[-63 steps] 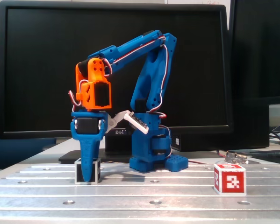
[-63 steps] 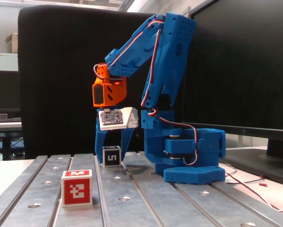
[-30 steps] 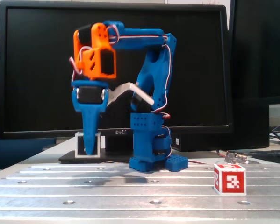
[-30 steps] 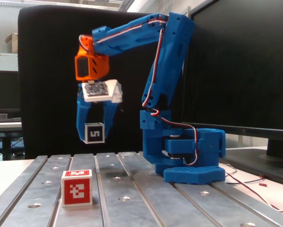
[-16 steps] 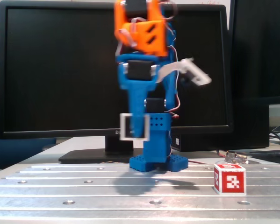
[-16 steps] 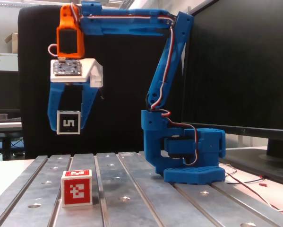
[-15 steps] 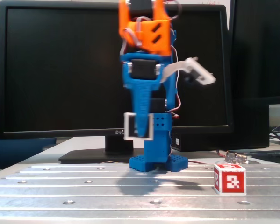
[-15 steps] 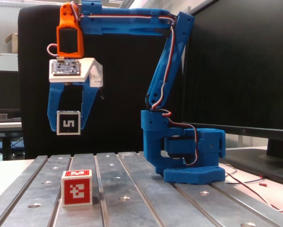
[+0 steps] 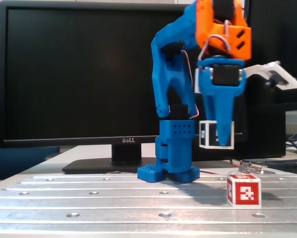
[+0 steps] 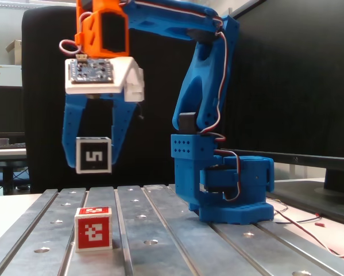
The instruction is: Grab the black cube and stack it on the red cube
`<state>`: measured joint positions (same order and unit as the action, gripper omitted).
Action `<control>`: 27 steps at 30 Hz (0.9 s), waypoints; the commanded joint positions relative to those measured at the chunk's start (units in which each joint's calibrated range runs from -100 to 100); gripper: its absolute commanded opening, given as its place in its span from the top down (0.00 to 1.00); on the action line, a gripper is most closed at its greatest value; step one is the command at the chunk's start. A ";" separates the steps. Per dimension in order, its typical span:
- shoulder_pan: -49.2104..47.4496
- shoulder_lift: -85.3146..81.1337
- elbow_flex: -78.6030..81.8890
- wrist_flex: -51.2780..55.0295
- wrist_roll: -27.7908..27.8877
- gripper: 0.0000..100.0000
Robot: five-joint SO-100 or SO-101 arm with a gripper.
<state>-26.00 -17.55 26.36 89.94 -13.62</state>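
My blue gripper (image 10: 93,154) is shut on the black cube (image 10: 93,154), which has white edges and a white "5" on its face. It holds the cube in the air, clear of the table. In a fixed view the gripper (image 9: 218,135) hangs point-down with the black cube (image 9: 209,134) between its fingers. The red cube (image 10: 93,229) with a white marker pattern sits on the metal table below the held cube. In a fixed view the red cube (image 9: 244,189) sits low and a little right of the gripper.
The arm's blue base (image 9: 170,159) stands bolted to the slotted metal table (image 9: 89,198). A black Dell monitor (image 9: 79,74) stands behind. Loose wires (image 10: 309,221) lie at the right of the base.
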 commanded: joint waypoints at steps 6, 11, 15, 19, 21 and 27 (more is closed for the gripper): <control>-6.82 7.44 -2.61 -1.40 -5.16 0.82; -7.85 7.86 -2.61 -3.63 -5.79 0.82; -8.59 7.69 -2.61 -3.97 -5.79 0.82; -9.03 7.94 -2.52 -4.91 -5.84 0.82; -9.03 8.19 -2.43 -5.08 -5.84 0.82; -8.37 8.27 -1.62 -6.28 -5.58 0.82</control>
<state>-34.52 -9.09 26.00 84.79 -19.29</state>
